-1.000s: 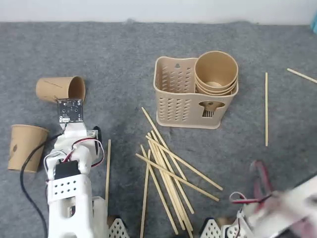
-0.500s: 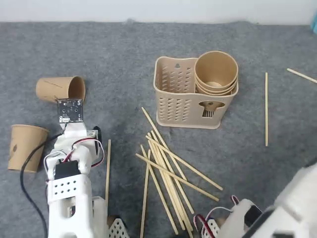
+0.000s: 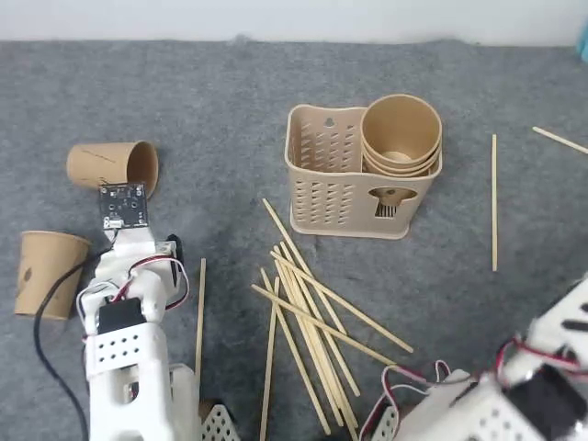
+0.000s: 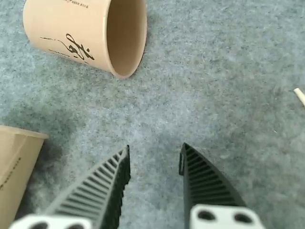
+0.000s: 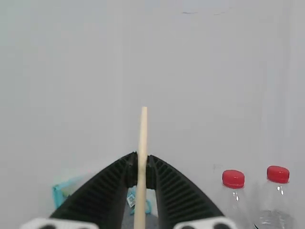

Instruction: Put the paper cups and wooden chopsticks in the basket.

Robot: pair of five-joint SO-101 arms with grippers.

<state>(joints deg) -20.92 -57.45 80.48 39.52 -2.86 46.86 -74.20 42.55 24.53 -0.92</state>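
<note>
- My right gripper point(image 5: 141, 171) clamps one chopstick point(image 5: 142, 138), lifted clear, I judge, for carrying to the basket point(image 3: 322, 188).
- My left gripper point(image 4: 153, 164) hangs released, over bare carpet near the tipped cup point(image 4: 86, 33) at the basket's 9 o'clock.

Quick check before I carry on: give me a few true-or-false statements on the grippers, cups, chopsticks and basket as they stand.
1. The right gripper is shut on a chopstick. True.
2. The left gripper is holding a cup. False: it is open and empty, over the carpet near a cup lying on its side.
3. Cups are stacked in one compartment of the basket. True.
4. Every chopstick is in the basket. False: a pile of chopsticks lies on the carpet in front of the basket.
</note>
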